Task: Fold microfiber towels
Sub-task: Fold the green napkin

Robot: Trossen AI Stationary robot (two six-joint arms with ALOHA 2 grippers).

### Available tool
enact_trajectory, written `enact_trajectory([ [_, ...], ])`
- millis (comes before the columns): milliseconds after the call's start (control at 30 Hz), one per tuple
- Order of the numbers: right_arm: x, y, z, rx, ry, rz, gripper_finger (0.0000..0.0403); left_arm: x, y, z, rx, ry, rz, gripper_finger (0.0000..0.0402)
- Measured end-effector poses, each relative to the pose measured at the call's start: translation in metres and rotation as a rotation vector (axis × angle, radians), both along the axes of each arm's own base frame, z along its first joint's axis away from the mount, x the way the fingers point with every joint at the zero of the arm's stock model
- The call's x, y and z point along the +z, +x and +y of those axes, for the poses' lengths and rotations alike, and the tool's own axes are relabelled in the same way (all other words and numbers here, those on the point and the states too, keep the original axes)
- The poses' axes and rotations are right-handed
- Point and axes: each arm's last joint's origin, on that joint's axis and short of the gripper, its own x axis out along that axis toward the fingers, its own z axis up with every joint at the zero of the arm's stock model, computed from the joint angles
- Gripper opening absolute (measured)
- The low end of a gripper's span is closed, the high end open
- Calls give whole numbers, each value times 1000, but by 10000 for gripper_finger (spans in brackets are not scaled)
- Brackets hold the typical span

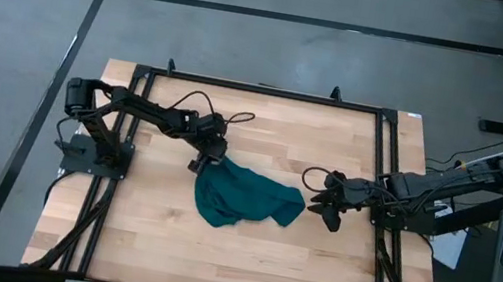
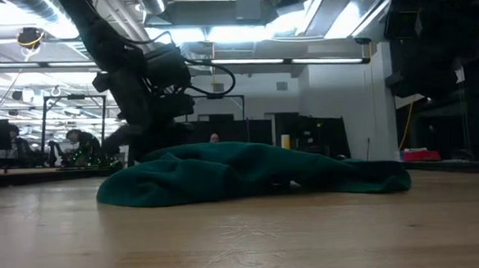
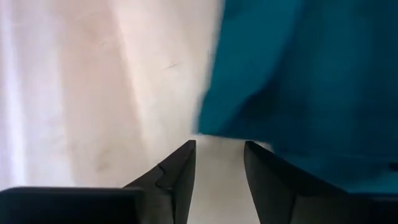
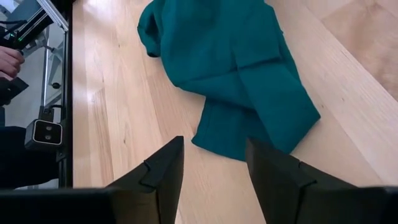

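Observation:
The dark teal towel (image 1: 244,198) lies crumpled in a heap on the wooden table, near its middle; it also shows in the low view (image 2: 241,173). My left gripper (image 1: 201,165) is open and low at the towel's far-left corner; in its wrist view (image 3: 219,146) bare table shows between the fingers and the towel's edge (image 3: 249,127) lies just ahead. My right gripper (image 1: 319,209) is open just off the towel's right end, which lies ahead of the fingers in the right wrist view (image 4: 214,142). No white tag shows. My left gripper stands with one finger (image 3: 273,180) right against the towel's far-left edge (image 3: 292,163). I cannot tell whether it touches the cloth. Nothing lies between the fingers.
Black frame rails (image 1: 260,89) run along the table's far, left and right sides, with cables by both arm bases. The near third of the table (image 1: 233,260) is bare wood. A person's hand (image 4: 9,62) and a small camera (image 4: 46,132) show beyond the table's edge.

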Motion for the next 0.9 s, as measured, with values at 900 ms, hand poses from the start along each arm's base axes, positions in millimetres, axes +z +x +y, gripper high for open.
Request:
enact_trajectory([
  [900,0,0,0,-7,9,0,170,19,6,0,15,-3,-125,130],
])
